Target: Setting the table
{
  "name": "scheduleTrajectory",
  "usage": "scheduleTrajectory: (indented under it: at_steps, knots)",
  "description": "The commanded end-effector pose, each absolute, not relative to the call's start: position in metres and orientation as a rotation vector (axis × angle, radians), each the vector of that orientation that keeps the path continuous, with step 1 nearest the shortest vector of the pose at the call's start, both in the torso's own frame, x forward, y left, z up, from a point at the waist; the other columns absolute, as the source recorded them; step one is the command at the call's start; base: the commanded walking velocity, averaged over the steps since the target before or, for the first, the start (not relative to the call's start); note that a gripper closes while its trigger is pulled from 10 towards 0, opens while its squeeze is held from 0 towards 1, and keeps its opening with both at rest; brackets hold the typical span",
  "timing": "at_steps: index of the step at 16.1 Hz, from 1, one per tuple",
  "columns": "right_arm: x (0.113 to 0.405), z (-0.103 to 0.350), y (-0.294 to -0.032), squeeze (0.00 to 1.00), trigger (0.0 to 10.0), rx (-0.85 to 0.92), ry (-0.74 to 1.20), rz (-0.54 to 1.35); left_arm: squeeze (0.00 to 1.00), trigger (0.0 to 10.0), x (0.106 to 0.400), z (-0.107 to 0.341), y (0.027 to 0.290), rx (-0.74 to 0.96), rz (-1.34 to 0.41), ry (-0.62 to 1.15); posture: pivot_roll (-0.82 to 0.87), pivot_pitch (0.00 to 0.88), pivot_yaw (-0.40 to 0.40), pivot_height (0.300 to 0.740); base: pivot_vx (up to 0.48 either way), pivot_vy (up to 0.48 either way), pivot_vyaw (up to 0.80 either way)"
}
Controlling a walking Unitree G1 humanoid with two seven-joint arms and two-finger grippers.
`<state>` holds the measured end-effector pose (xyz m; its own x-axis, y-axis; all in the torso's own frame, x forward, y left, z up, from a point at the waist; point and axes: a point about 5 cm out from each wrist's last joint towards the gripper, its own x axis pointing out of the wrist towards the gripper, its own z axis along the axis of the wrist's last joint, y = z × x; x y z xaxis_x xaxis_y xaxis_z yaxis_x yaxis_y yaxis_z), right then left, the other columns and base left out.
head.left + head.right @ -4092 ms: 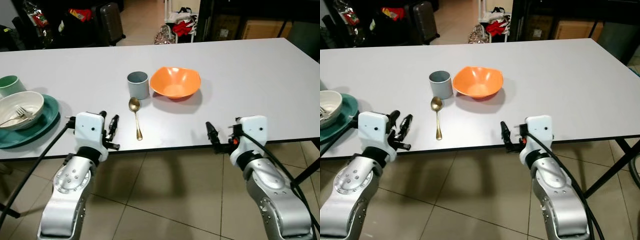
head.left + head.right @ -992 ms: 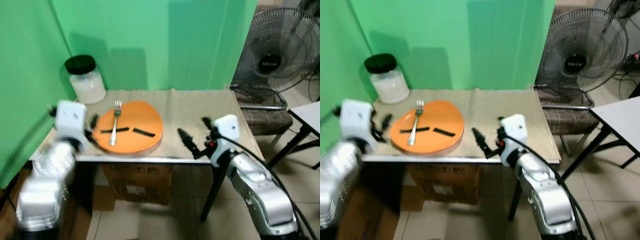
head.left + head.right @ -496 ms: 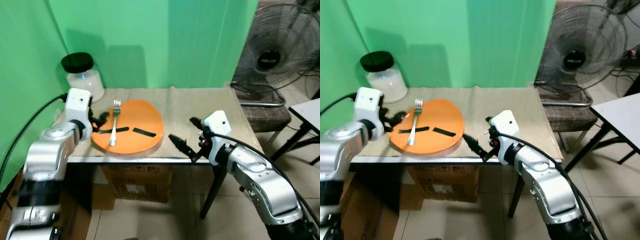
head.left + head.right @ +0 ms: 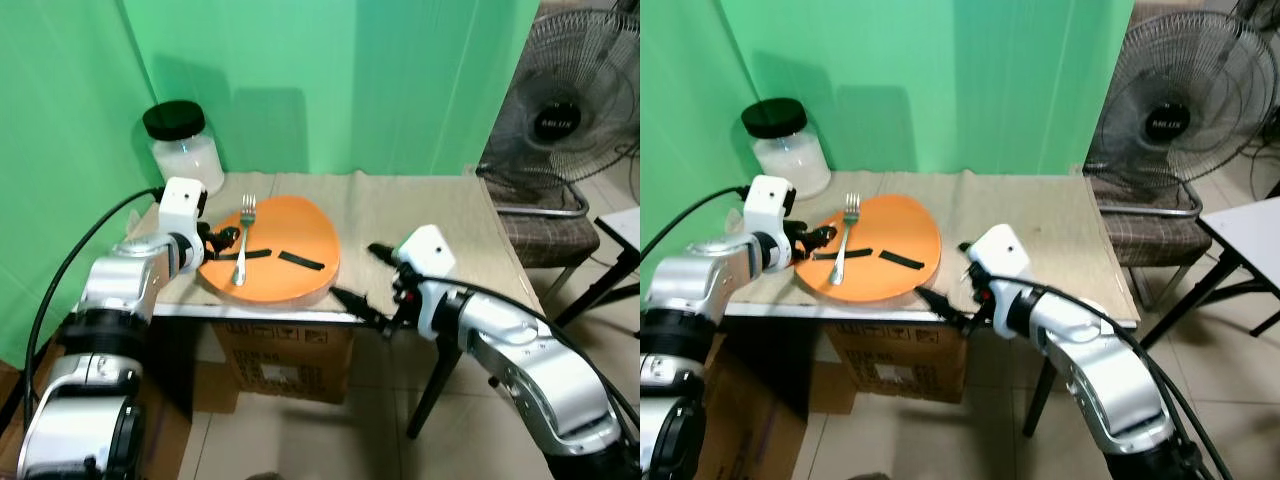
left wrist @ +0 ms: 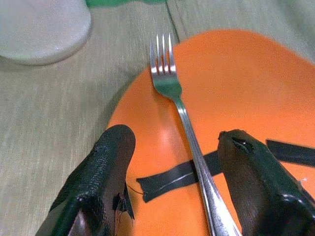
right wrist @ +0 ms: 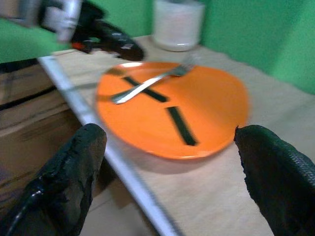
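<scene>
Both claws spread at an orange plate with a fork on it.
The fork (image 5: 184,118) lies on the plate (image 4: 290,250) on the desk (image 4: 430,215); left claw (image 5: 179,196), fingers apart, straddles the fork's handle; right claw (image 6: 172,162), fingers wide apart, faces the plate's front edge; a jar (image 4: 185,150) stands behind the plate.

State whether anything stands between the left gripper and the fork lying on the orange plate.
Nothing visible does. The left gripper is open, its fingers either side of the fork handle above the orange plate; the jar stands behind.
</scene>
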<state>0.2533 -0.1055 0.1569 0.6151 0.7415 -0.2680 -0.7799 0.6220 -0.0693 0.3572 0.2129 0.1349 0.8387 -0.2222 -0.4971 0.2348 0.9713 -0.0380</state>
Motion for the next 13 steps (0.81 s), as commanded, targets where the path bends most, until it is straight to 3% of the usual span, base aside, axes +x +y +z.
scheduleTrajectory:
  at_steps: [1, 5, 6, 7, 8, 9, 10, 13]
  knots:
    - [0.251, 0.16, -0.103, 1.0, 10.0, -0.189, 0.221, 0.908, 0.0, 10.0, 0.358, 0.132, 0.213, 0.039, -0.245, 0.537, -0.03, 0.041, 0.069, 0.74, 0.0, 0.0, 0.0]
    - [0.23, 0.163, -0.098, 1.0, 10.0, -0.214, 0.29, 1.073, 0.0, 10.0, 0.359, 0.114, 0.21, 0.015, -0.29, 0.609, -0.04, 0.085, 0.08, 0.74, 0.0, 0.0, 0.0]
    - [0.229, 0.163, -0.098, 1.0, 10.0, -0.221, 0.299, 1.096, 0.0, 8.3, 0.359, 0.113, 0.21, 0.02, -0.291, 0.615, -0.04, 0.085, 0.08, 0.74, 0.0, 0.0, 0.0]
    - [0.226, 0.163, -0.097, 1.0, 10.0, -0.237, 0.317, 1.135, 0.0, 4.2, 0.36, 0.112, 0.211, 0.039, -0.3, 0.623, -0.04, 0.085, 0.08, 0.74, 0.0, 0.0, 0.0]
    - [0.224, 0.163, -0.097, 1.0, 10.0, -0.253, 0.329, 1.162, 0.0, 4.0, 0.36, 0.111, 0.212, 0.051, -0.306, 0.629, -0.04, 0.092, 0.081, 0.74, 0.0, 0.0, 0.0]
    - [0.223, 0.164, -0.096, 1.0, 10.0, -0.261, 0.335, 1.176, 0.0, 1.2, 0.36, 0.109, 0.213, 0.054, -0.31, 0.638, -0.04, 0.092, 0.081, 0.74, 0.0, 0.0, 0.0]
    - [0.223, 0.164, -0.096, 1.0, 10.0, -0.267, 0.338, 1.187, 0.0, 0.0, 0.358, 0.106, 0.214, 0.06, -0.315, 0.653, -0.04, 0.091, 0.077, 0.74, 0.0, 0.0, 0.0]
    - [0.223, 0.165, -0.095, 1.0, 10.0, -0.287, 0.35, 1.207, 0.0, 0.0, 0.359, 0.104, 0.216, 0.071, -0.32, 0.666, -0.04, 0.088, 0.074, 0.74, 0.0, 0.0, 0.0]
